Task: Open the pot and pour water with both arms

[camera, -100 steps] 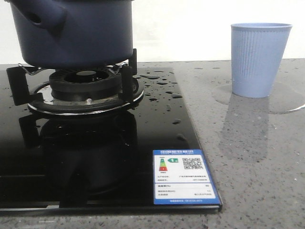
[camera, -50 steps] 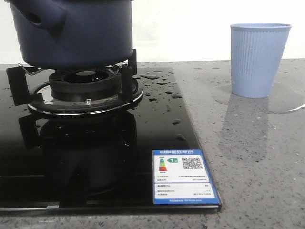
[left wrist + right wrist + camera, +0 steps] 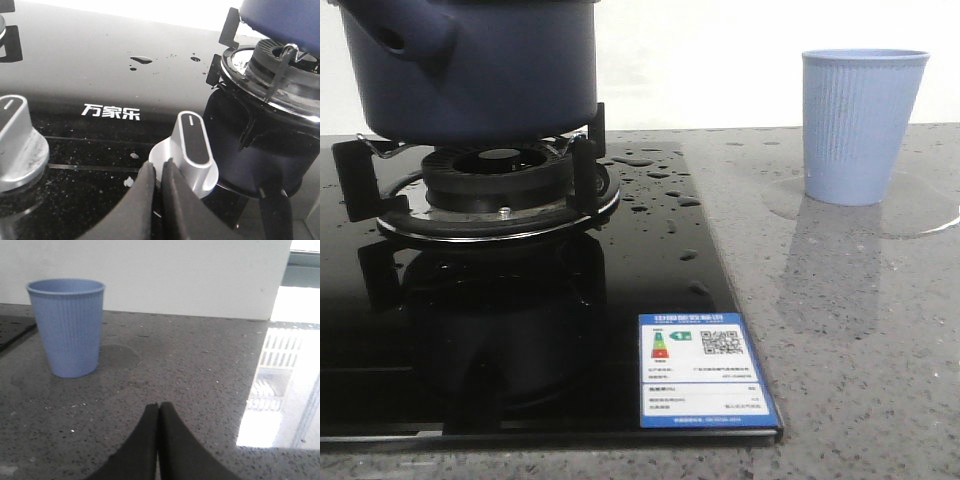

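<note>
The dark navy pot sits on the burner grate of a black glass stove at the back left; its top is cut off by the frame. Its underside shows in the left wrist view. Water drops lie on the glass beside the burner, and a wet patch surrounds the light blue ribbed cup. My left gripper is shut and empty, just in front of a silver stove knob. My right gripper is shut and empty over the grey counter, apart from the cup.
A second silver knob stands further along the stove front. A blue energy label is stuck at the stove's front corner. Grey speckled counter extends to the right, with a bright window reflection on it.
</note>
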Controlling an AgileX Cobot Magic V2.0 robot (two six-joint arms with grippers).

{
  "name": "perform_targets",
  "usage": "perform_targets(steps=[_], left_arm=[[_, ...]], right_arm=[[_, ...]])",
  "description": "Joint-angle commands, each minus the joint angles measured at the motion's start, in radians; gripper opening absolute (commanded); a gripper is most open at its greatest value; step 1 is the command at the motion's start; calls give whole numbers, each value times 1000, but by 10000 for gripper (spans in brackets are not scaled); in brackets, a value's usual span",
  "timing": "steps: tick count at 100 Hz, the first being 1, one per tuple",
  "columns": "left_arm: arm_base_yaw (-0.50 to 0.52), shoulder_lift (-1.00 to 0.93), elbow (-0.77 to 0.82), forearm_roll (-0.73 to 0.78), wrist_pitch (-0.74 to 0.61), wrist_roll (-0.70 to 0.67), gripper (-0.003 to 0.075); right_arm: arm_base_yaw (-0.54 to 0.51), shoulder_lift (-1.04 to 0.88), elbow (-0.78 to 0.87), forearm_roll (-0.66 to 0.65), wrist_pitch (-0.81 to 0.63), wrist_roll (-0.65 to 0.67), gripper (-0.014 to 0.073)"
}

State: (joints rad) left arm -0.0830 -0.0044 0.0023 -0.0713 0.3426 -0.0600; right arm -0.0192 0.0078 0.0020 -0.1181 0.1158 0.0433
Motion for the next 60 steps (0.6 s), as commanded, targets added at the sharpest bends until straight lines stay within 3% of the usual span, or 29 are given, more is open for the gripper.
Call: perform_targets(steps=[1, 24, 60], left_arm=[[0, -24, 29, -19, -33, -8, -20], [0, -24, 29, -19, -33, -8, -20], [0, -24, 29, -19, -33, -8, -20]], right_arm=[[-29, -39, 23, 27, -99, -21, -71], [-30, -33, 19, 27, 89, -21, -71], [-30, -35, 19, 29, 187, -21, -71]])
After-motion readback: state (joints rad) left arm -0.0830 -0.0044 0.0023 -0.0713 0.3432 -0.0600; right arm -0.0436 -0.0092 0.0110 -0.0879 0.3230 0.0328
